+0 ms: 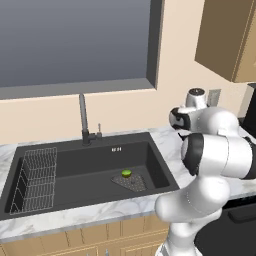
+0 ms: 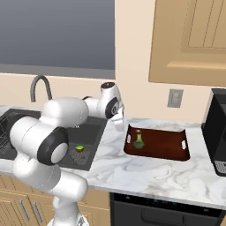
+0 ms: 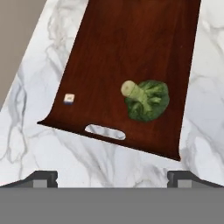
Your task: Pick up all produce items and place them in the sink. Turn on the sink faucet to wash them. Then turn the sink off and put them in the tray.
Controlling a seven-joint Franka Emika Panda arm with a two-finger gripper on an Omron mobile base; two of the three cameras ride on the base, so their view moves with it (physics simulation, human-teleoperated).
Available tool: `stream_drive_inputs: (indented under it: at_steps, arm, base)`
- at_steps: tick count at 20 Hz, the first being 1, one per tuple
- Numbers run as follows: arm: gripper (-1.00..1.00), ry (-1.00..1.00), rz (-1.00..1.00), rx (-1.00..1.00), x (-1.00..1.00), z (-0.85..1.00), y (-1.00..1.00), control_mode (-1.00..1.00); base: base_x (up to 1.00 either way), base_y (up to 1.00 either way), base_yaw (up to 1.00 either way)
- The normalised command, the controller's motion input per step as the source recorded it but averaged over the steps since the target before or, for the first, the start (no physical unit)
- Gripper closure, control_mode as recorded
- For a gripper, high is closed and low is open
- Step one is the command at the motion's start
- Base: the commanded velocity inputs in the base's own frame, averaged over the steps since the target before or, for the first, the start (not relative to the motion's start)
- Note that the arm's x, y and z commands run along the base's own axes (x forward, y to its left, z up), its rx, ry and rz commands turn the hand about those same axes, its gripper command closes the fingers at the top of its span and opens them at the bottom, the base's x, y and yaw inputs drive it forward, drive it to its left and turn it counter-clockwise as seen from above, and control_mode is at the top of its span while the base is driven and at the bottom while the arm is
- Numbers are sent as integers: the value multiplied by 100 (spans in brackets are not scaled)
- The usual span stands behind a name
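1. The dark green broccoli floret with its pale stem point(image 3: 145, 100) is lying flat inside the flat reddish-brown rectangular tray point(image 3: 113, 48), toward the end nearer the sink, so for this item the final placement looks done.
2. The white arm's two-finger gripper point(image 2: 118, 122) is hanging over the marble counter point(image 2: 145, 172) just beside that end of the tray; its jaws are standing wide apart and carrying nothing.
3. The small round lime-green fruit point(image 1: 126, 173) is sitting on the triangular mesh drain point(image 1: 131, 182) in the large matte black sink basin point(image 1: 75, 167), well apart from the tray.
4. No water is showing under the tall thin dark faucet point(image 1: 83, 120), so I'm judging it off.
5. What's looking left: fetching that fruit from the basin and setting it in the tray beside the broccoli.
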Motion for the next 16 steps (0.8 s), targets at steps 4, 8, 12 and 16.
stream_drive_inputs:
  at_steps: [4,8,12,16]
  arm:
    - [-100,9,9,0,0,6,55,-100]
    - [-100,10,12,0,0,1,60,-100]
    - [-100,10,15,0,0,0,61,-100]
    - [-100,6,17,0,0,0,58,-100]
  base:
    - [0,0,0]
    - [0,0,0]
    - [0,0,0]
    - [0,0,0]
